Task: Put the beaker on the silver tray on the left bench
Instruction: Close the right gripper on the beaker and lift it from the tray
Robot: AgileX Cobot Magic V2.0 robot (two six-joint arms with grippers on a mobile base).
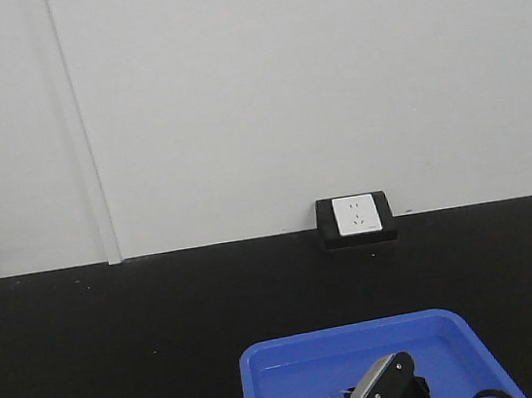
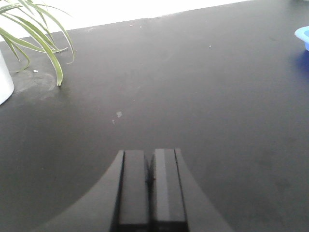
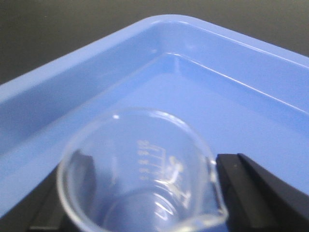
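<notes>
Beaker (image 3: 140, 162): upright inside blue tray (image 3: 96, 53), on black desk (image 2: 193, 87).
My right jaws: clamped on beaker, one pad on each side.
My left jaws: together, empty, over desk.
Markings: faint graduations on the glass, unreadable.

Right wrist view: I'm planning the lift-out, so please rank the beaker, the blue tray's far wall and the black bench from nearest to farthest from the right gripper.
1. The beaker, between the fingers of the right gripper.
2. The far wall of the blue tray, ahead, past the beaker.
3. The black bench, beyond the tray's rim, at the top.
</notes>
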